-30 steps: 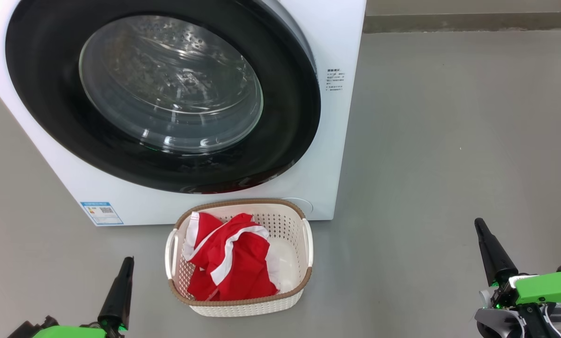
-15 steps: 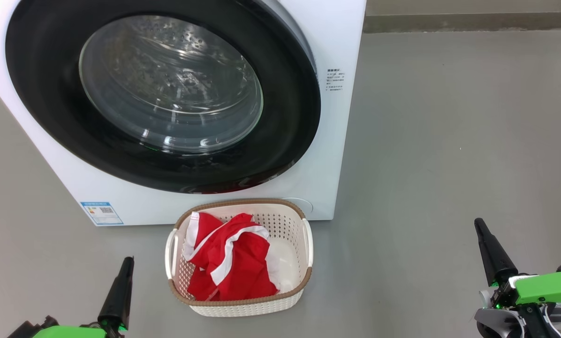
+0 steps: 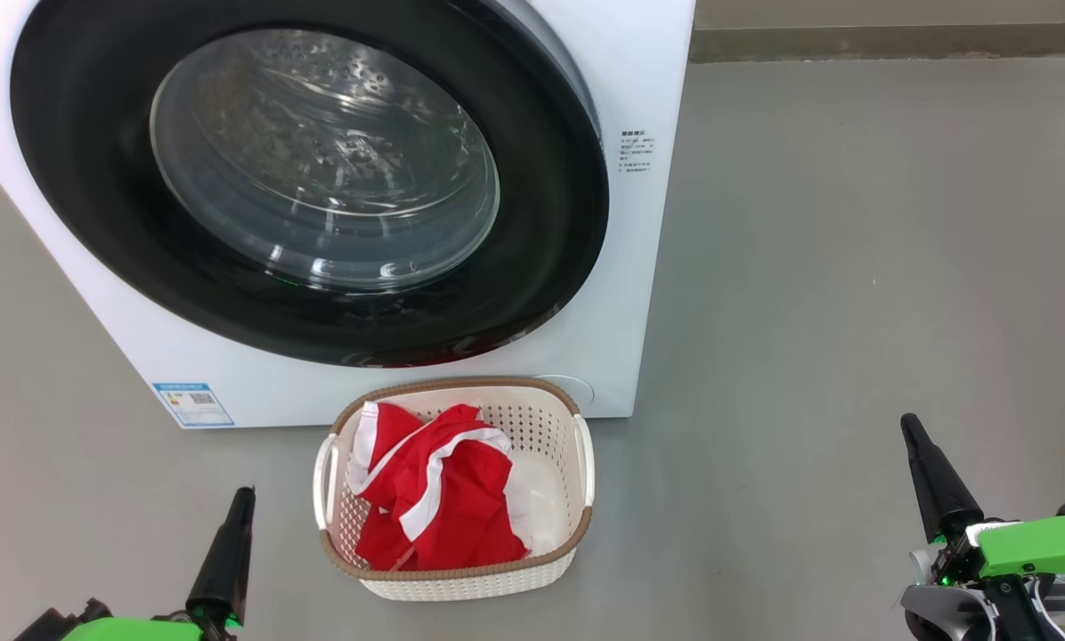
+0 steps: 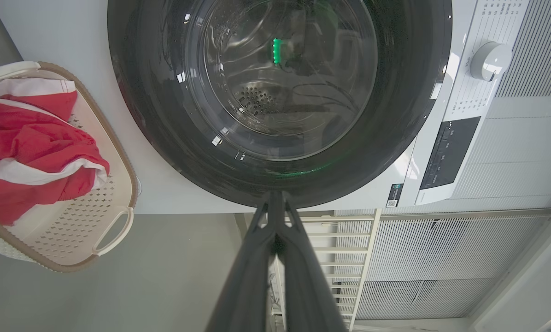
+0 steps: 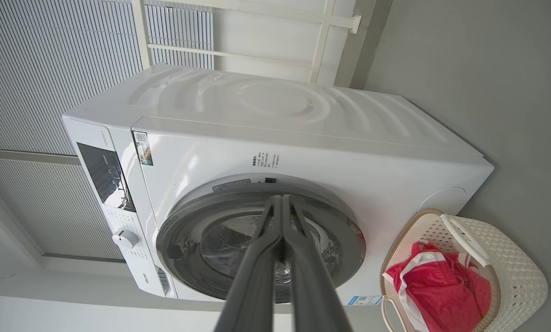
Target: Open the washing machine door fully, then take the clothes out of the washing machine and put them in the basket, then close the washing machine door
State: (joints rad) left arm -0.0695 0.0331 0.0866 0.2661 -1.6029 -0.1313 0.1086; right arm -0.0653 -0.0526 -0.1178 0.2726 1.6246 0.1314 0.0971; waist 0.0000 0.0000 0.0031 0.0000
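Change: none was noted against the earlier head views; everything was found where it had been.
Fingers of left gripper (image 4: 275, 199): pressed together to the tip, with nothing held between them.
Fingers of right gripper (image 5: 282, 199): likewise pressed together and empty.
Arms: both were held low and well back, one on either side of the basket (image 3: 461, 574) and apart from it, tips pointed towards the washing machine (image 3: 648, 80).
Clothes (image 3: 452, 507): the red garment with white trim was seen crumpled inside the basket, towards its left side, below the brown rim.
Basket place: it was set on the floor (image 3: 853, 267), just beside the foot of the machine's front, under the lower edge of the door.
Washing machine door (image 3: 532, 267): it was seen lying against the front and was judged shut; no garment was made out through the glass.
Progress: opening, unloading and closing were all judged done; nothing was judged left.
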